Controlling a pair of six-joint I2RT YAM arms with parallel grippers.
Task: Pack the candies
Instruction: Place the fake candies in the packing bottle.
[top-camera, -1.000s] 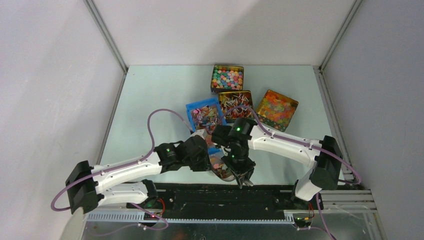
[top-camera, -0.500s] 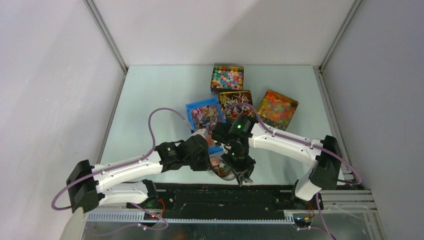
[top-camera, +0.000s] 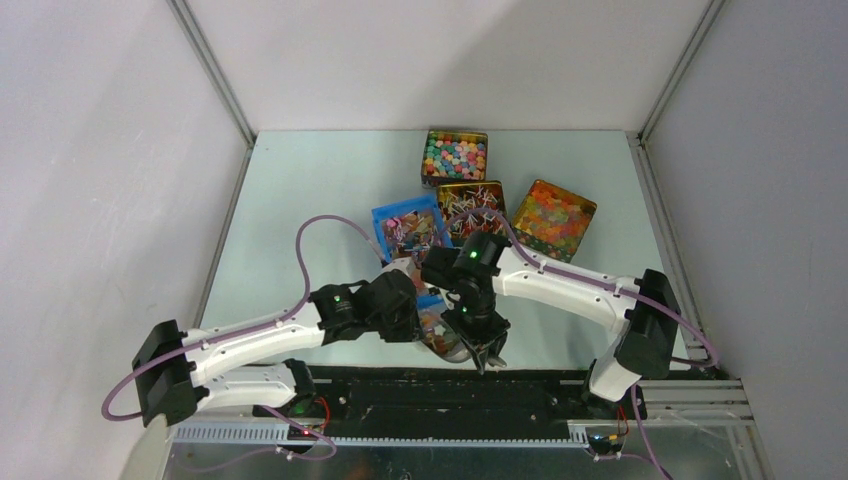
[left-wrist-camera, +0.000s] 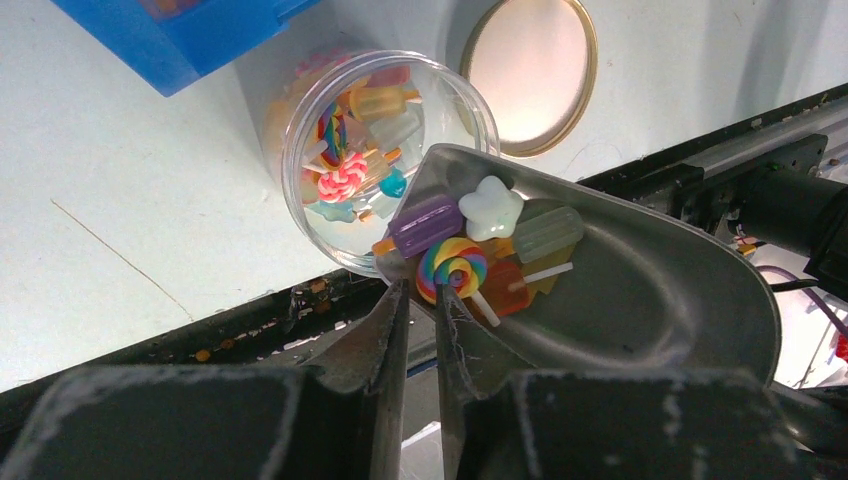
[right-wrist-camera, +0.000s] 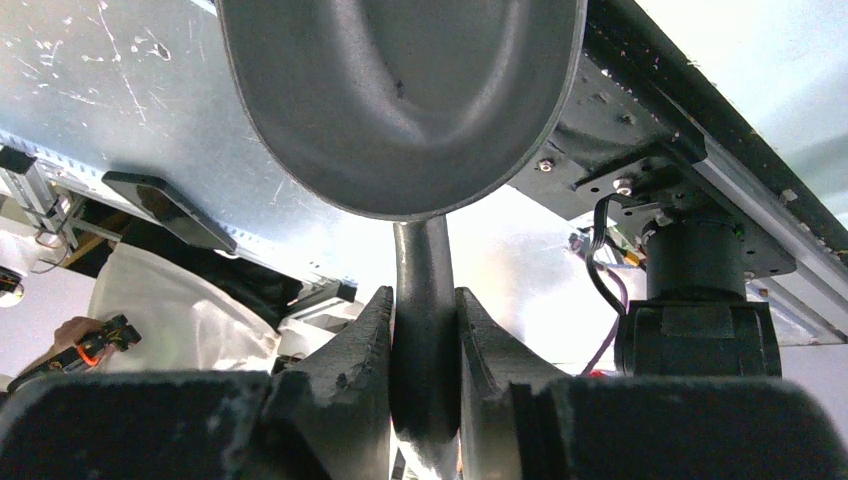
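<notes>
In the left wrist view a clear round jar (left-wrist-camera: 292, 165) holds several small candies shaped like lollipops, stars and popsicles. A metal scoop (left-wrist-camera: 650, 290) rests its tip over the jar's rim, with more candies (left-wrist-camera: 455, 262) heaped at the tip. My left gripper (left-wrist-camera: 422, 292) is nearly closed at the scoop's tip, beside the candies there. My right gripper (right-wrist-camera: 425, 300) is shut on the scoop's handle (right-wrist-camera: 425, 260), higher than the scoop's bowl (right-wrist-camera: 400, 100). From above, both grippers (top-camera: 412, 318) (top-camera: 487, 352) meet at the jar (top-camera: 440, 335) near the table's front edge.
A gold lid (left-wrist-camera: 530, 70) lies beside the jar. A blue box (top-camera: 405, 228) and a tin (top-camera: 470, 208) of candies sit behind the arms. A tin of pastel balls (top-camera: 455, 155) and one of orange-yellow jellies (top-camera: 553, 218) stand further back. The black front rail (top-camera: 450, 390) is close below the jar.
My right arm has barely moved. My left arm has stayed where it was.
</notes>
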